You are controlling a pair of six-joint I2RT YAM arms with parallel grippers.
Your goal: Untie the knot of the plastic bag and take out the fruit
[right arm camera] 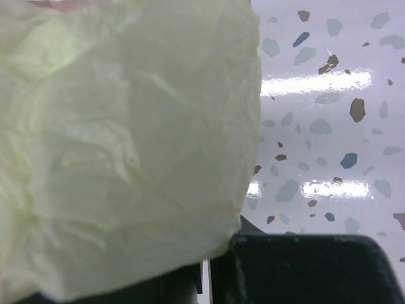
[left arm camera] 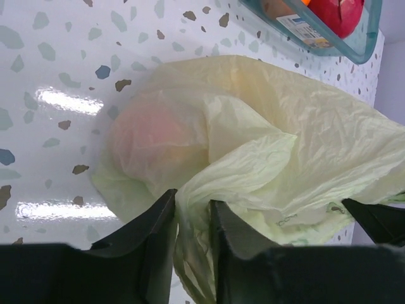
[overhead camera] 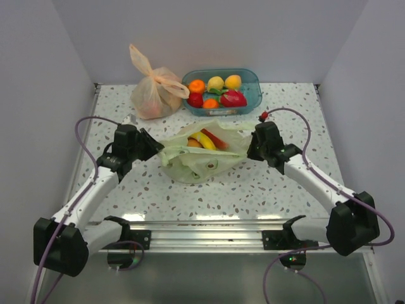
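The pale green plastic bag lies at the table's middle with its mouth spread open, and no knot shows. Fruit lies in the mouth: a yellow banana, a peach and something red. My left gripper is at the bag's left edge. In its wrist view the left gripper stands slightly open, with a loose fold of the bag between the fingers and a pink peach showing through the film. My right gripper is shut on the bag's right edge. The film drapes over the right gripper.
A blue basket with several fruits stands at the back, right of centre, and its corner shows in the left wrist view. A knotted peach-orange bag sits to its left. White walls close in the speckled table.
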